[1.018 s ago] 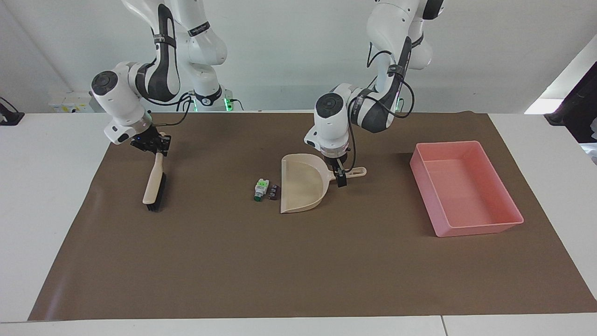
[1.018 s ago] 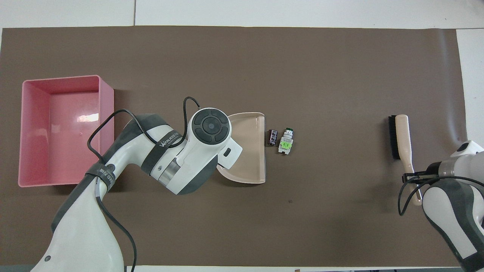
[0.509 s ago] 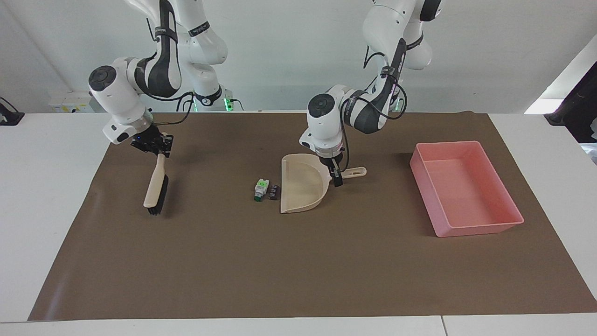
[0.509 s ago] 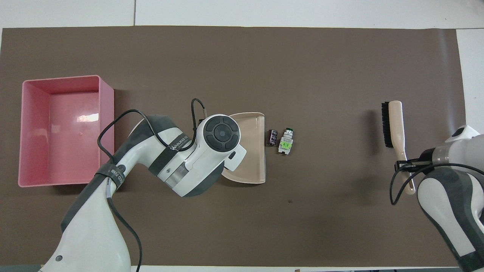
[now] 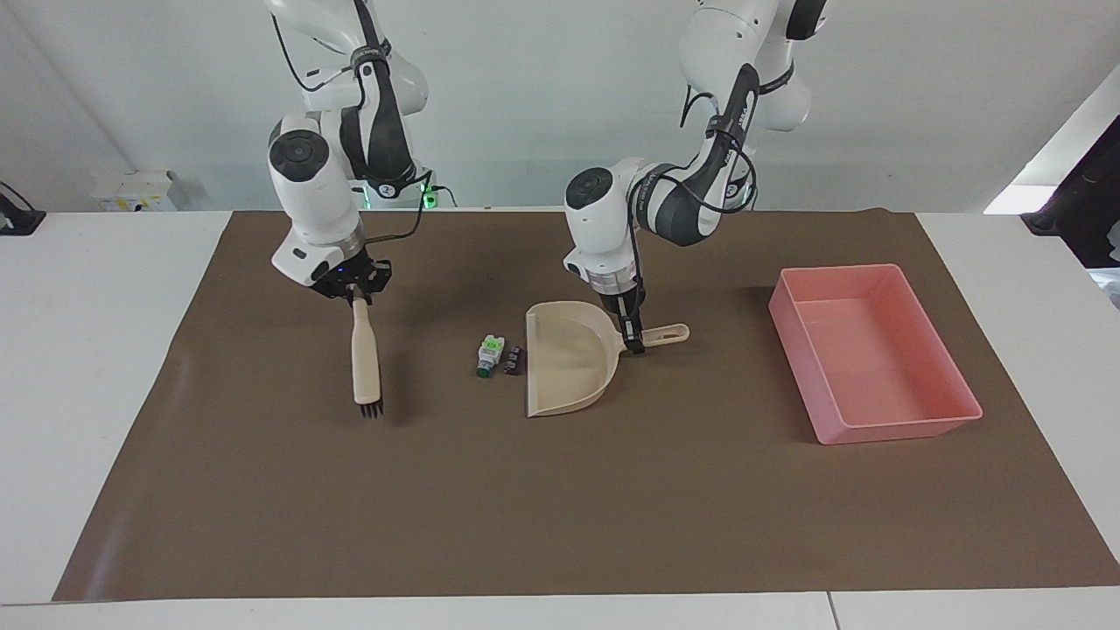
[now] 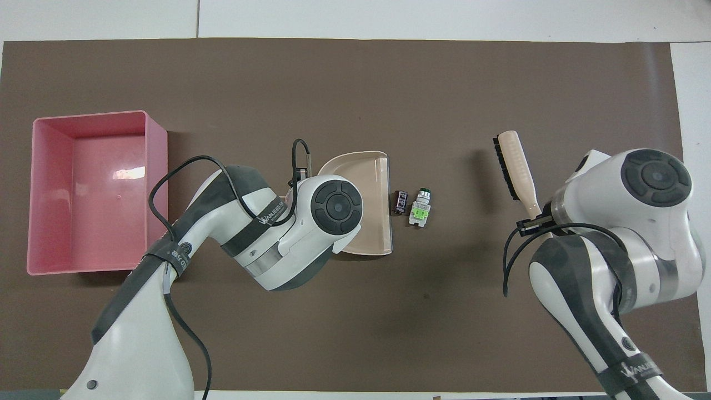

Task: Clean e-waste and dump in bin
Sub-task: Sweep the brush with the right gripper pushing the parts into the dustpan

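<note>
The right gripper (image 5: 354,293) hangs from a wrist bent steeply down over the right arm's end of the brown mat (image 5: 560,507), its jaws clamped on the handle of a beige brush (image 5: 365,363) that points away from the robots, roughly level, with the dark bristles along one side of its head, well above the mat. The left gripper (image 5: 632,337) also points down from a folded elbow, jaws closed on the handle of the beige dustpan (image 5: 564,367), which lies flat mid-mat with its open edge facing the e-waste. That e-waste sits on the mat between brush and dustpan: the dark cylinder (image 5: 514,360) just beside the dustpan's lip, and the white-and-green block (image 5: 488,355) close against the cylinder toward the right arm's end, its dark green tip pointing away from the robots. The pink bin (image 5: 875,354) stands well apart at the left arm's end of the mat. Lettering on the left arm's forearm band (image 6: 265,213) is visible in the overhead view but too small to read surely.
</note>
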You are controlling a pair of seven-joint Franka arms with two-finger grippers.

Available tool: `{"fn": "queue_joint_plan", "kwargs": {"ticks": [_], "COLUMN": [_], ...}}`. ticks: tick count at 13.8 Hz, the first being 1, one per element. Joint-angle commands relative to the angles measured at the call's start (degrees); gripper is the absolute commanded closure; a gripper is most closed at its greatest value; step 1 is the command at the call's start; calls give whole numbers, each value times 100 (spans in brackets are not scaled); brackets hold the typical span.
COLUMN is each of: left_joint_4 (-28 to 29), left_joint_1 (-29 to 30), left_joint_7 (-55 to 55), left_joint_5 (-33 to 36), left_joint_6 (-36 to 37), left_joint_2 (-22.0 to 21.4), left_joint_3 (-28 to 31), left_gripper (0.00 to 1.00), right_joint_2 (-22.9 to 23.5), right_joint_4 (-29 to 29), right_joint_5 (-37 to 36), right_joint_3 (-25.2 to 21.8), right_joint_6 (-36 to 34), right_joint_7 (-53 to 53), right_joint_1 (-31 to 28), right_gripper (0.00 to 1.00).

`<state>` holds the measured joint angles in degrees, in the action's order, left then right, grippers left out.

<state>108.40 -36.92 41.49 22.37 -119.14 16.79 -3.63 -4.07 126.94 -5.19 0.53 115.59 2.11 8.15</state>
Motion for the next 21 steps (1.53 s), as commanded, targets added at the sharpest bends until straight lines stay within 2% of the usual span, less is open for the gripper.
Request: {"fn": "queue_joint_plan", "kwargs": {"ticks": [1,5,8,12,14,16,18,21], "left_joint_4": [-29,-47,15,173,182,252,270,279], "left_joint_1": [-70,-87,-87,-105,-105,-105,-105,-105], "left_joint_7": [-71,-80,-71,-97,-97,-106,-106,-106], "left_joint_5": [-110,-110,-110,-110,-110,-101,-101,-101], "left_joint_6": [320,883,892,849,813,796,787,787], "left_joint_2": [-35,-229,-273,-334,-335,-361,-370,-379], "left_joint_3": [56,73,64,64,64,64,64,64], "left_gripper": [100,100,100,100,100,100,100,100], "right_joint_2": [310,267,240,74,73,117,353,591], "right_joint_4": [-284,-39,146,647,648,692,666,359], "right_joint_5": [-140,-123,-88,-35,0,289,605,1412], "right_joint_3": [-18,0,9,17,18,26,26,26], "right_joint_6": [-169,-187,-142,367,455,613,867,878], "right_joint_7": [-35,-675,-1659,-1925,-1960,-1917,-1908,-1855], "right_joint_1": [194,941,1276,1321,1539,1610,1865,2225], "right_gripper": [100,100,100,100,100,100,100,100]}}
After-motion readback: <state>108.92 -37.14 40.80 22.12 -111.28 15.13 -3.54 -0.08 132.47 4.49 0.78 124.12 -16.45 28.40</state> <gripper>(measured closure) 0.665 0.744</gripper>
